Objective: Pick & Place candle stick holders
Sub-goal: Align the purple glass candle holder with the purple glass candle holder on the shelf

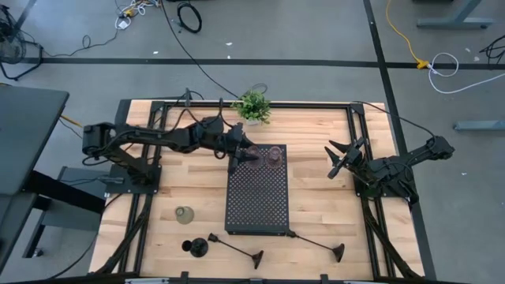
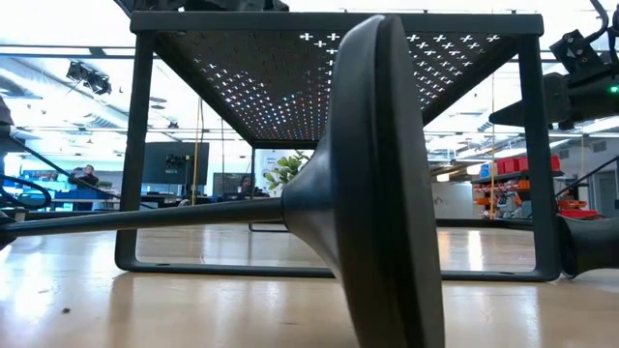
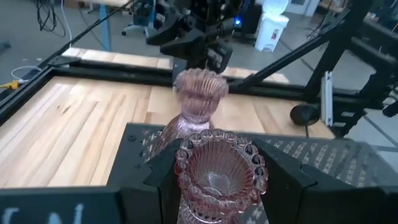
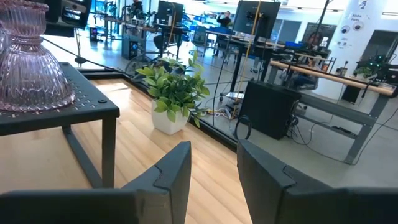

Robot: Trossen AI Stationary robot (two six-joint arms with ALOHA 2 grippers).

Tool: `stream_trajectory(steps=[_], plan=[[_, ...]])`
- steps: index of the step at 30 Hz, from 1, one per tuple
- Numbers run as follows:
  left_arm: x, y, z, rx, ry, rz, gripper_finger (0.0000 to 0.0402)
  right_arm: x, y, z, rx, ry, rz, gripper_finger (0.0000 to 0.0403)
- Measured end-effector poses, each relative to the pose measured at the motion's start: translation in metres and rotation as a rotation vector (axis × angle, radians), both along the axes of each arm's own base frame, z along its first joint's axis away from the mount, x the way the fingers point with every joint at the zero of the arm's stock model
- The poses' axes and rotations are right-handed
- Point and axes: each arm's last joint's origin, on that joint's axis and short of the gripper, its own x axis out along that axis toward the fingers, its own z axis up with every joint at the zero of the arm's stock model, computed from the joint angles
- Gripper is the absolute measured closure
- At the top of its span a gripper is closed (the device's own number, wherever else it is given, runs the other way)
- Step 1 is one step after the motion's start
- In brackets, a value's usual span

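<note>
Two pinkish glass cups are at the far end of the black perforated tray (image 1: 256, 213). One cup (image 3: 221, 174) is between the fingers of my left gripper (image 3: 217, 186), which is shut on it. The other cup (image 3: 199, 93) stands just beyond on the tray top, also shown in the high view (image 1: 274, 155). An olive-green cup (image 1: 184, 214) stands on the table left of the tray. A short black holder (image 1: 196, 247) and two long-stemmed holders (image 1: 237, 248) (image 1: 316, 244) lie near the front edge. My right gripper (image 1: 339, 158) is open and empty, right of the tray. My left gripper holds the nearer pinkish cup between its two fingers (image 3: 165, 171), one on each side of the ribbed bowl just under the beaded rim (image 3: 186, 180). The fingers come slanting from the table's left. The cup is upright; the gripper hides its foot.
A small green potted plant (image 1: 252, 106) stands at the far edge behind the tray. The tray stands on thin legs (image 2: 135, 155) above the table. One fallen holder's round base (image 2: 377, 174) fills the low view. Black frame rails run along the table's sides.
</note>
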Motion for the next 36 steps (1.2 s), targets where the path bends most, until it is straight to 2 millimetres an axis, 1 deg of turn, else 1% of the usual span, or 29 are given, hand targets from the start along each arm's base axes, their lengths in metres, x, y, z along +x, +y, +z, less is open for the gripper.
stream_trajectory(steps=[2, 12, 17, 22, 29, 33, 36], plan=[[0.003, 0.000, 0.001, 0.003, -0.028, -0.003, 0.0233, 0.000, 0.000, 0.000, 0.000, 0.000, 0.000, 0.0273], [0.004, 0.001, -0.001, 0.034, -0.028, 0.023, 0.0233, 0.000, 0.000, 0.000, 0.001, -0.003, 0.000, 0.0273], [0.008, 0.002, -0.007, 0.052, -0.025, 0.024, 0.0233, 0.000, 0.000, 0.000, 0.001, -0.003, -0.001, 0.0273], [0.010, 0.003, -0.011, 0.022, -0.017, 0.012, 0.0233, 0.000, 0.000, 0.000, 0.002, -0.004, 0.000, 0.0273], [0.011, 0.003, -0.010, 0.020, -0.031, 0.018, 0.0232, 0.000, 0.000, 0.001, 0.004, -0.010, 0.000, 0.0273], [0.012, 0.004, -0.006, 0.017, -0.078, 0.023, 0.0198, 0.000, 0.000, 0.001, 0.004, -0.010, 0.000, 0.0273], [0.011, 0.004, -0.007, 0.015, -0.066, 0.026, 0.0194, 0.000, 0.000, 0.001, 0.004, -0.010, 0.000, 0.0273]])
